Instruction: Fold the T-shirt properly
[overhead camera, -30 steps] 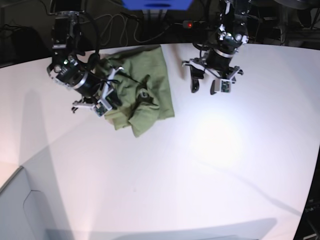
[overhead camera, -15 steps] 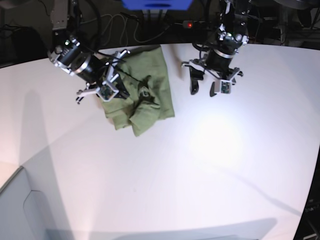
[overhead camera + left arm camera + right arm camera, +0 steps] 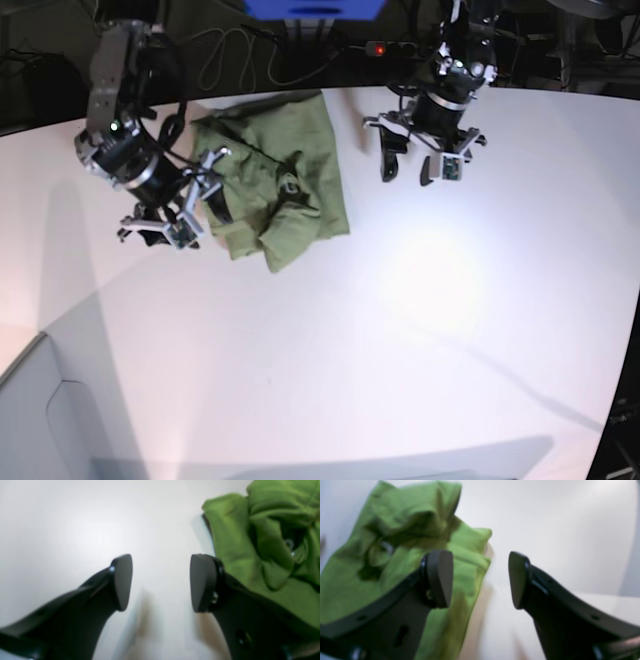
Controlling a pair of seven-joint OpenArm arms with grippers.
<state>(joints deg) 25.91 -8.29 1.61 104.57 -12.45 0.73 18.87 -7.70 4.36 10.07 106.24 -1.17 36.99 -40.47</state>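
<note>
The olive-green T-shirt [image 3: 285,170] lies bunched and partly folded on the white table [image 3: 400,330], at the back left. My right gripper [image 3: 178,218] hovers just off the shirt's left edge, open, with nothing between its fingers. In the right wrist view the right gripper [image 3: 480,580] has one finger [image 3: 440,577] in front of the T-shirt [image 3: 395,542] and bare table in the gap. My left gripper [image 3: 408,172] is open over bare table, a short way right of the shirt. The left wrist view shows the left gripper [image 3: 160,582] empty, with the T-shirt [image 3: 262,542] off to its right.
A blue object [image 3: 312,8], cables and a small red light [image 3: 379,48] sit behind the table's far edge. The table's edge cuts across the lower left corner [image 3: 30,350], and a dark floor area shows at the far right.
My right gripper was shut at the shirt's left edge; it has opened, let go of the cloth and drawn back to the left. The left arm has hardly moved.
</note>
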